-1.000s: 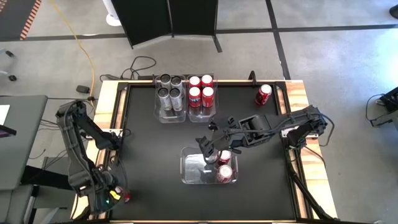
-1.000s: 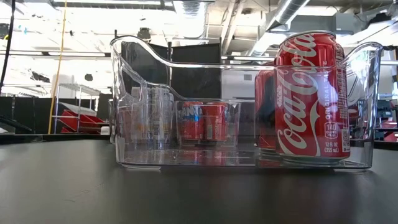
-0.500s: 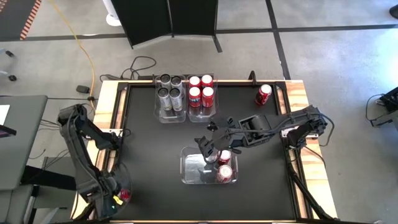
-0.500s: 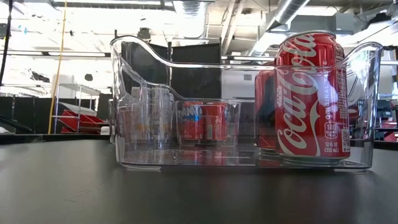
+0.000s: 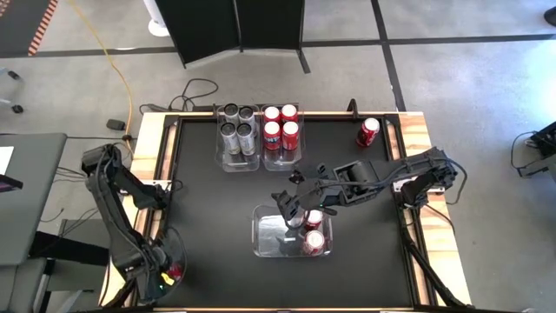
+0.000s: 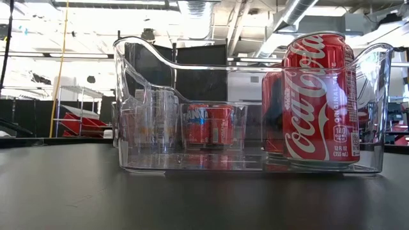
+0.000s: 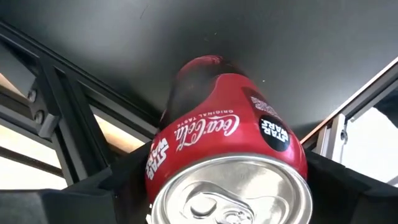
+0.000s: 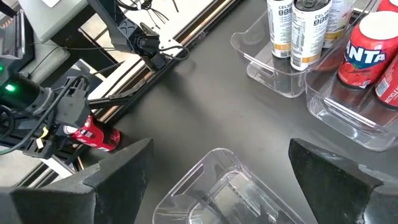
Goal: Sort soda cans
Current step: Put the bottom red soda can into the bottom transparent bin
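Left end effector [image 5: 165,271] low at table corner, fingers flanking red can [image 7: 227,155], grip unclear, right end effector [image 5: 291,207] open over bin [image 5: 265,233]

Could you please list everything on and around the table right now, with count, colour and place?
Silver-grey cans: four, in the far left clear bin.
Red cans: four, in the far right clear bin.
Red cans: two, in the near centre bin.
Red can: one, standing at the far right table edge.
Red can: one, standing at the near left corner, between the left gripper's fingers.
Left gripper: around that can.
Right gripper: open, over the near bin.
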You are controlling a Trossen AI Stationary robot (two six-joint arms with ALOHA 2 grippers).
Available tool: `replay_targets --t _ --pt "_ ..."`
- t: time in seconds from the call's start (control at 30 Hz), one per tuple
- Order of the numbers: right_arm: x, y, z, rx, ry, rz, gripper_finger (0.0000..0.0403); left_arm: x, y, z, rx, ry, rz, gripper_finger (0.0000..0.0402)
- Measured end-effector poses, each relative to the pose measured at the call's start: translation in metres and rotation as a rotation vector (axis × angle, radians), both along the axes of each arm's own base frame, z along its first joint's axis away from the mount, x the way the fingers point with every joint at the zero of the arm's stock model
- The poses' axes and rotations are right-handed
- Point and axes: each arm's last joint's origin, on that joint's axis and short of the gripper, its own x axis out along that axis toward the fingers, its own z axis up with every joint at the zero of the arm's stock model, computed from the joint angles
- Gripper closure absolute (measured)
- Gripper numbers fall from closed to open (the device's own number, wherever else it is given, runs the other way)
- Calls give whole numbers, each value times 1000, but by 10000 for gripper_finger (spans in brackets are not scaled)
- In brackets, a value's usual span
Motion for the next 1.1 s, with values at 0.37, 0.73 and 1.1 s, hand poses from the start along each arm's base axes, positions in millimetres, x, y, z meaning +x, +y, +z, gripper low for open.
replay_targets --t 0.37,0.73,1.1 --pt "-3 4 -2 -13 27 19 17 30 19 32 60 5 -44 100" --pt "-24 15 -12 -36 187 -1 17 100 95 97 111 -106 -229 100" --pt "-99 8 33 -87 107 -79 17 165 184 138 162 -284 -246 100"
